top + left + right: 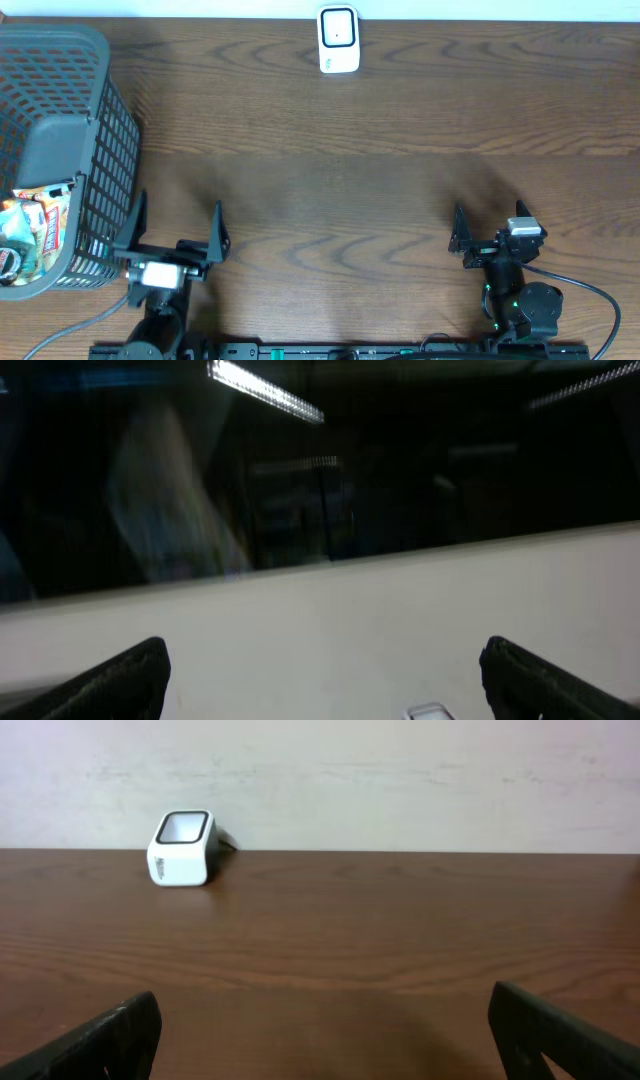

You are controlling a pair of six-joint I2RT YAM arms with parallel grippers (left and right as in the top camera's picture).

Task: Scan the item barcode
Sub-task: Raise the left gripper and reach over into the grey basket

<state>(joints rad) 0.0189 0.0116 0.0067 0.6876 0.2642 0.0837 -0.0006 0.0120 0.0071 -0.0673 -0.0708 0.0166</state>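
The item to scan is among the snack packets (32, 235), a bright jumble of printed wrappers lying inside the grey mesh basket (108, 160) at the table's left edge; which of them it is cannot be told, and no barcode is readable. The white barcode scanner (338, 40) stands at the far middle of the wooden table (350, 180), well apart from the basket, its dark window facing up. The left gripper (177, 232) sits just beside the basket's near corner, fingers spread wide with nothing between them. The right gripper (488, 228) is low on the right, also fully spread and holding nothing. The left wrist view is blurred.
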